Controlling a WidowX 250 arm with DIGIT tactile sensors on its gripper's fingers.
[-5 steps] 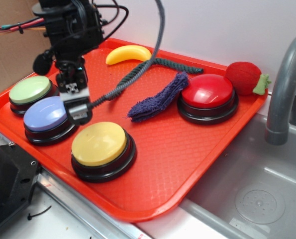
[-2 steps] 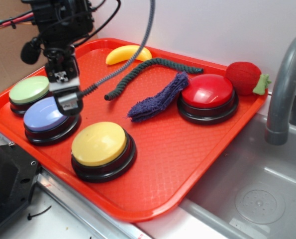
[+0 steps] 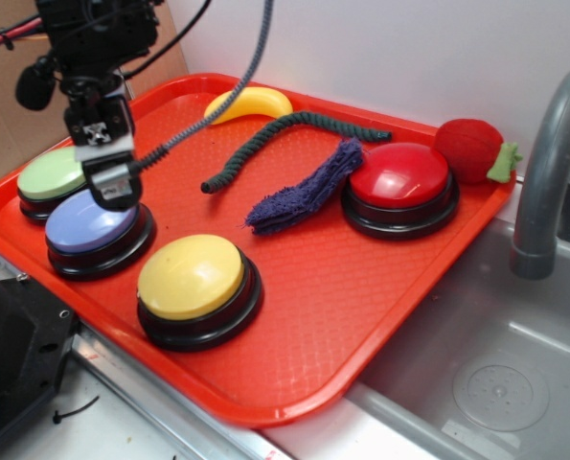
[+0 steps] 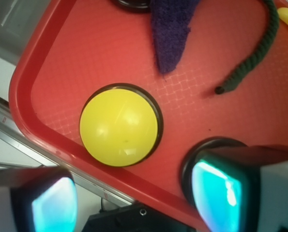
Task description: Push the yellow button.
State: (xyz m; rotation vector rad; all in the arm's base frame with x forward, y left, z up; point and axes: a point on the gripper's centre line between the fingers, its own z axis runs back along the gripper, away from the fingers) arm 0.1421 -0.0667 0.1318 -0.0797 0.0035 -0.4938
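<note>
yellow button (image 3: pixel 191 276) (image 4: pixel 118 126), domed top on black base, near tray's front edge

yellow button (image 3: pixel 190 276) w/ black base, red textured tray (image 3: pixel 380 287), purple cloth (image 3: pixel 306 188)

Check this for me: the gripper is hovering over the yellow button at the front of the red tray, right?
Not quite. In the exterior view the gripper hovers over the lilac-blue button, not the yellow button. The yellow one does sit at the front of the red tray, with nothing above it.
</note>
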